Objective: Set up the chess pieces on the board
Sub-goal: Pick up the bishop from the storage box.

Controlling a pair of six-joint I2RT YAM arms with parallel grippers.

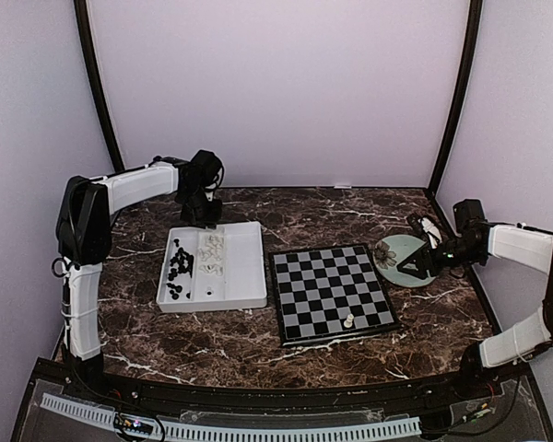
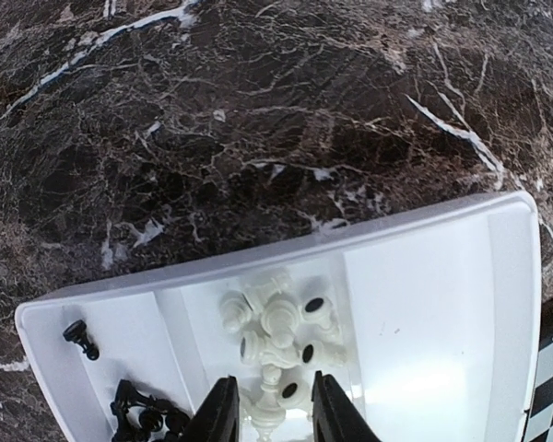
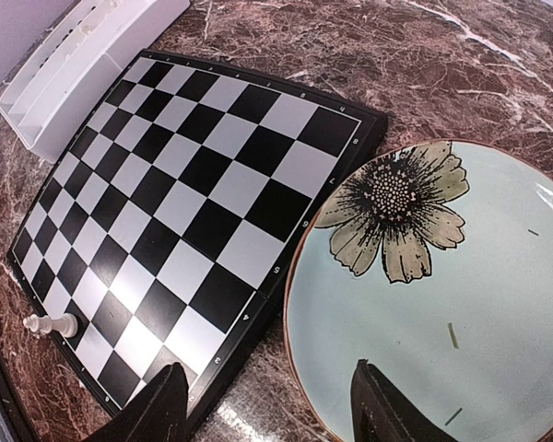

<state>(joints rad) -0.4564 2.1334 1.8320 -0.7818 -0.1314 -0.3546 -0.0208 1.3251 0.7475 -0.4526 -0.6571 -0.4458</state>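
Observation:
The board [image 1: 332, 291] lies at the table's middle, also in the right wrist view [image 3: 184, 212]. One white piece [image 1: 348, 320] stands near its front edge; in the right wrist view it [image 3: 51, 324] appears lying at the left. White pieces [image 2: 281, 322] are heaped in the tray's middle slot, black pieces [image 2: 138, 414] in the left slot. My left gripper [image 2: 269, 410] is open above the white heap, no piece between its fingers yet. My right gripper [image 3: 269, 405] is open and empty above the plate's edge.
The white tray [image 1: 244, 267] sits left of the board. A pale green flowered plate [image 3: 442, 304] lies right of the board, also in the top view [image 1: 398, 253]. Dark marble table, purple walls behind and at the sides.

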